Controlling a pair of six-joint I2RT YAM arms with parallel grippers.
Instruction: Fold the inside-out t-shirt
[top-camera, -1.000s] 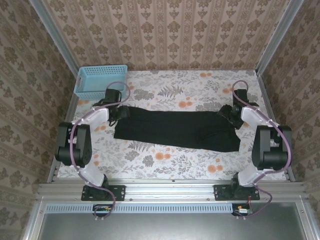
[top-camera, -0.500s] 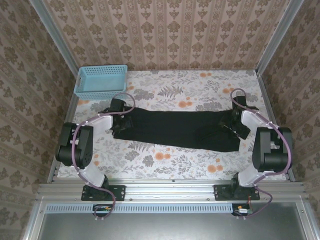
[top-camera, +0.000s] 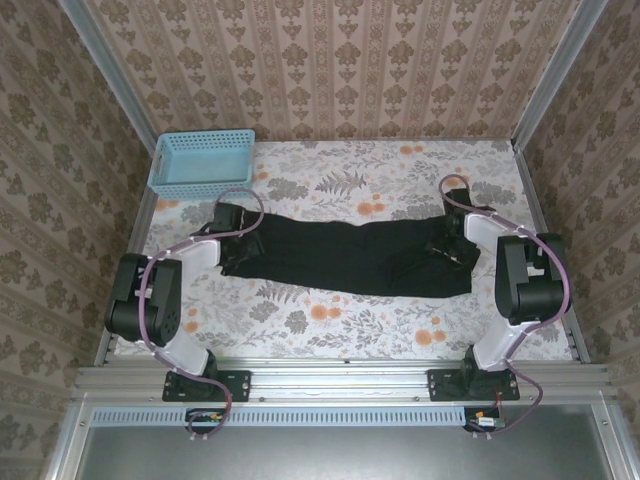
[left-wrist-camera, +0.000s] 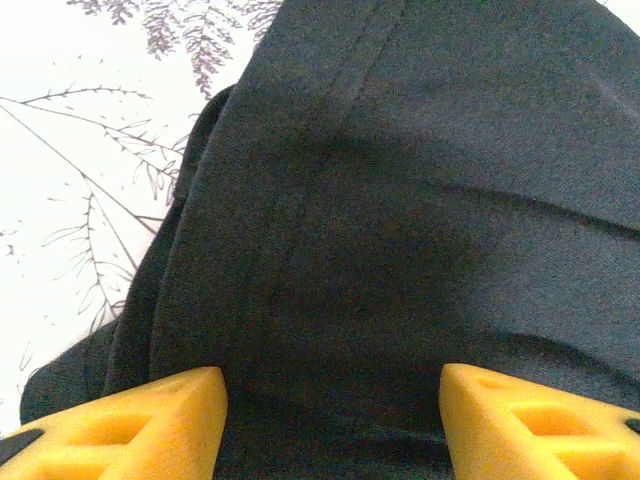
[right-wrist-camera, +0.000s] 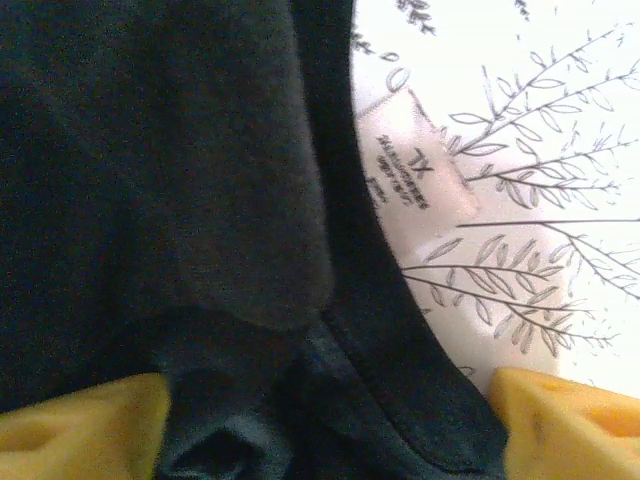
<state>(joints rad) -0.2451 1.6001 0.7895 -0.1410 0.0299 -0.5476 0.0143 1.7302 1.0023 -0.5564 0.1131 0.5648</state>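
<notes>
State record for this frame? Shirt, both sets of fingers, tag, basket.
shirt: black, lying in a long band across the table
left fingers: apart, over shirt's left end
right fingers: apart, over shirt's right end, at the collar
tag: white, exposed beside collar
basket: light blue, far left corner, apart from shirt

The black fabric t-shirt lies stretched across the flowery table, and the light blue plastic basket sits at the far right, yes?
No: the top external view shows the light blue plastic basket at the far left. The black fabric t-shirt does lie stretched across the flowery table.
</notes>
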